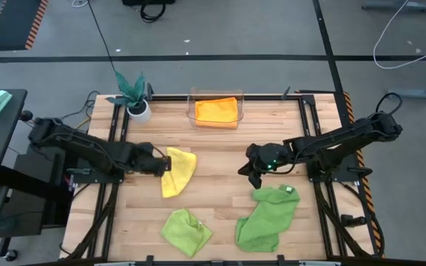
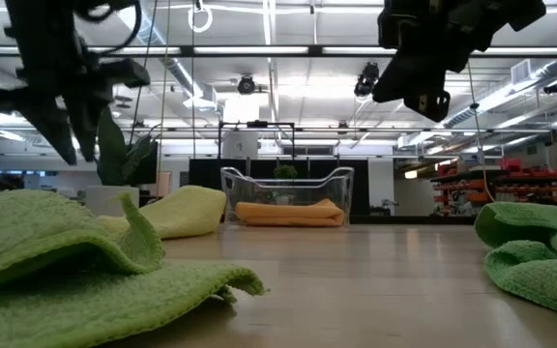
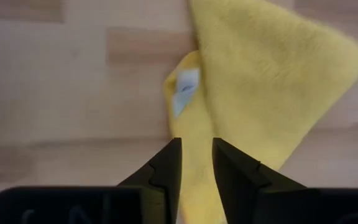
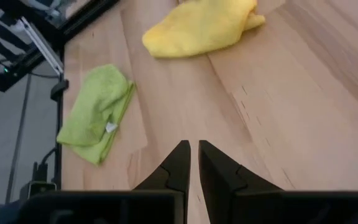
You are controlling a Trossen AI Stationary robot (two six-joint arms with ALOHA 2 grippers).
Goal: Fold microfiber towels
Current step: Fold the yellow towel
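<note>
The wooden table (image 1: 220, 166) serves as the landmark, read from its near edge toward its far edge in the high view. At the near edge, left of centre, lies the lime green towel (image 1: 186, 230), crumpled into a loose square with a small white tag showing in the right wrist view. Right of it, also by the near edge, the larger mid-green towel (image 1: 268, 217) sprawls in an uneven heap, its white tag (image 1: 288, 191) on the upper corner.

Around the table's middle both arms are at work. The right gripper (image 1: 251, 171) hangs above bare wood just beyond the mid-green towel, clear of it; its fingers (image 4: 178, 163) stand nearly together with a thin slit between them and hold nothing. The left gripper (image 1: 166, 165) sits at the left edge of the yellow towel (image 1: 178, 171), which lies left of centre, folded over into a rough elongated shape. In the left wrist view its fingers (image 3: 169, 165) are parted by a narrow gap, hovering over the yellow cloth's edge, with no fabric pinched between them; a pale tag (image 3: 184, 91) shows in a fold.

Toward the far edge, at the centre, a clear plastic bin (image 1: 215, 108) holds the orange towel (image 1: 217, 111), folded flat. In the far left corner stands a teal-leaved plant (image 1: 130, 89) in a white pot (image 1: 140, 111).
</note>
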